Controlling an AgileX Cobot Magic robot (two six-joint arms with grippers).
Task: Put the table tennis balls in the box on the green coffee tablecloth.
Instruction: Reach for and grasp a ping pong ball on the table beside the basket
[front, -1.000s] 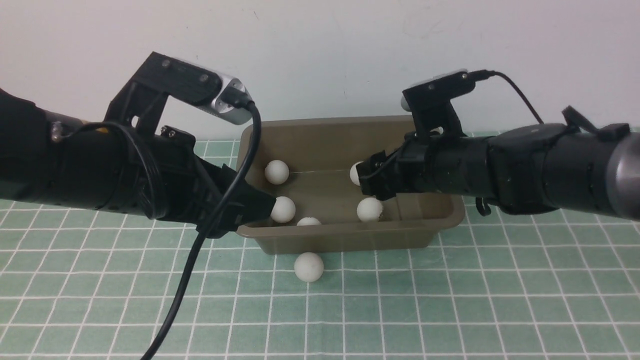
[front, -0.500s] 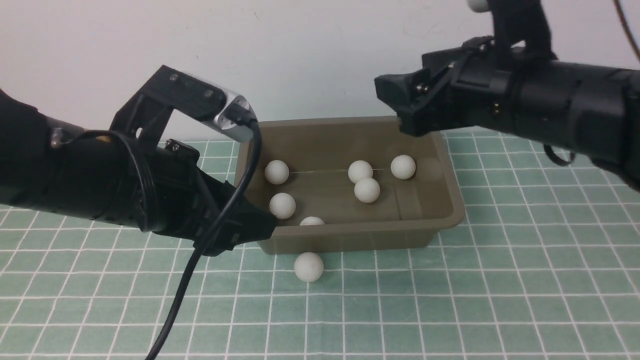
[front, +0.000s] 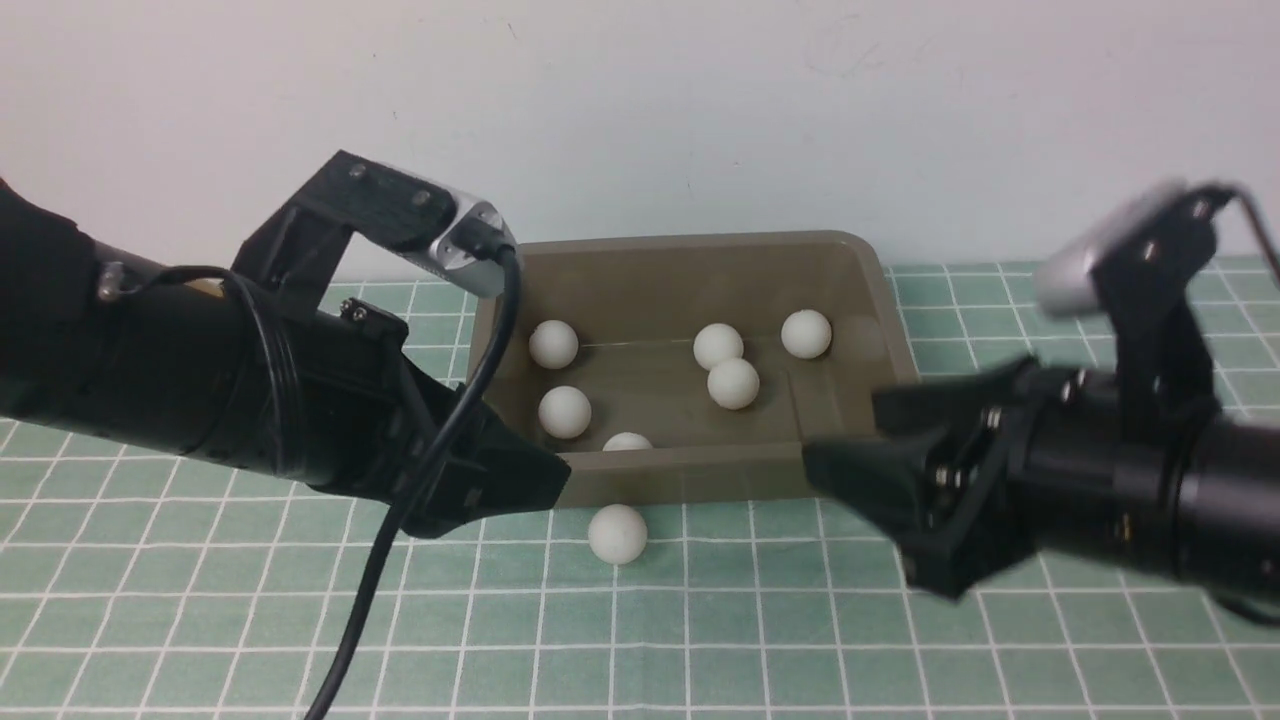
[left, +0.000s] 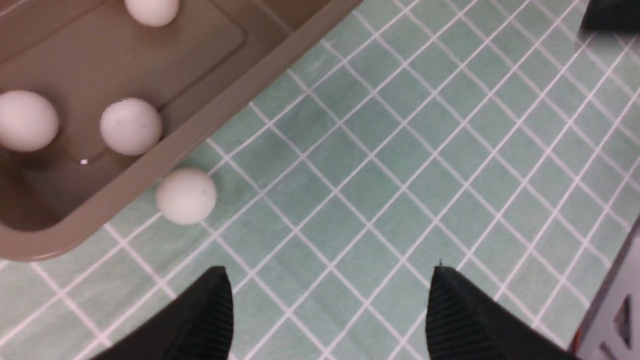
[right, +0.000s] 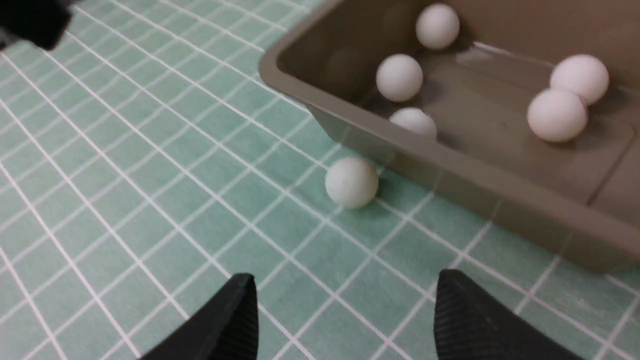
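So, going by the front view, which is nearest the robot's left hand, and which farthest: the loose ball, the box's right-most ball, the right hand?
1. Loose ball: on the cloth, before the box.
2. Right-most ball: inside.
3. Right hand: off right.

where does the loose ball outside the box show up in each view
front view: the loose ball sits below the box's near wall, left of picture centre
left wrist view: left part of the picture, right by the box rim
right wrist view: just above picture centre, beside the box wall
shared landmark: the box
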